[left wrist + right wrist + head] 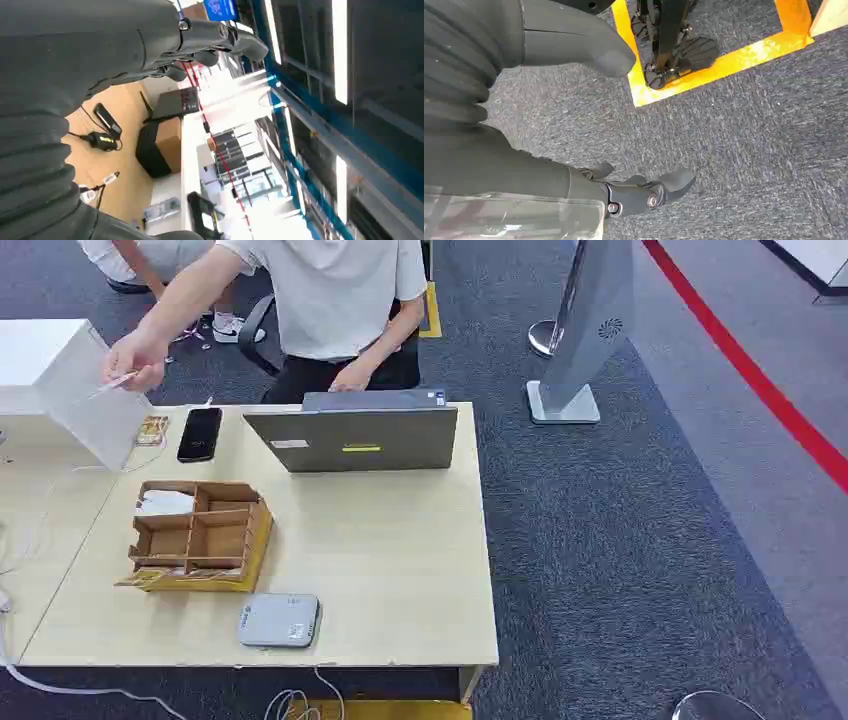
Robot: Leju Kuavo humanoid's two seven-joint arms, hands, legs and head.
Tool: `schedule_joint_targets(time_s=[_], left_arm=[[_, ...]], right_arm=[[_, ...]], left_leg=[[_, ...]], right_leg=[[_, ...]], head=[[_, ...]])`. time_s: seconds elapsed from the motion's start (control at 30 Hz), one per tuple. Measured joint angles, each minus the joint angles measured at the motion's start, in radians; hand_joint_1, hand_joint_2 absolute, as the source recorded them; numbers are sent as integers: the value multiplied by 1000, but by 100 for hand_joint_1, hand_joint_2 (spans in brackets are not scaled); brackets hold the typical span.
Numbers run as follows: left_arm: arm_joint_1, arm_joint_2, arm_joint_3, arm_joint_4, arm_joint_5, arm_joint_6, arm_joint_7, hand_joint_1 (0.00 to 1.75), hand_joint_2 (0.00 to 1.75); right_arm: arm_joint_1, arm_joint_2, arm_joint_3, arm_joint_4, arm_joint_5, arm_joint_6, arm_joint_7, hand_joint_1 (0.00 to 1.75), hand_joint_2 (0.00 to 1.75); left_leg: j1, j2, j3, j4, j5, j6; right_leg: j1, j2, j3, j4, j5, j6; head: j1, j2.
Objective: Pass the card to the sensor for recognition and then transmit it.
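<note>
From the head camera I see a pale wooden tabletop (pixel 400 570) on dark grey carpet. A person in a white T-shirt (pixel 335 290) sits behind it, one arm reaching over a white box (pixel 60 380) at the tabletop's far left corner, the person's hand (pixel 135 358) pinching a thin white card (pixel 118 382) just above that box. A grey laptop (pixel 355 435) stands open at the far edge, its lid back facing me. Left of centre sits a brown cardboard organiser with compartments (pixel 200 532); something white lies in its far left compartment. A small grey card sensor with rounded corners (pixel 279 620) lies at the near edge, just beside the organiser. A black smartphone (pixel 200 433) lies flat left of the laptop.

My left hand (pixel 200 45), seen from its wrist camera, has its fingers spread and holds nothing. My right hand (pixel 589 115) hangs over the carpet, thumb and fingers well apart, likewise empty.
</note>
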Motion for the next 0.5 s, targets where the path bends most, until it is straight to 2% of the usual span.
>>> schedule_joint_targets(time_s=[0.5], left_arm=[[-136, 170, -234, 152, -350, -221, 173, 0, 175]], right_arm=[[-2, -3, 0, 10, 53, -2, -1, 0, 175]], left_leg=[[0, 3, 0, 0, 0, 0]], right_leg=[[0, 2, -1, 0, 1, -1]], head=[[0, 0]])
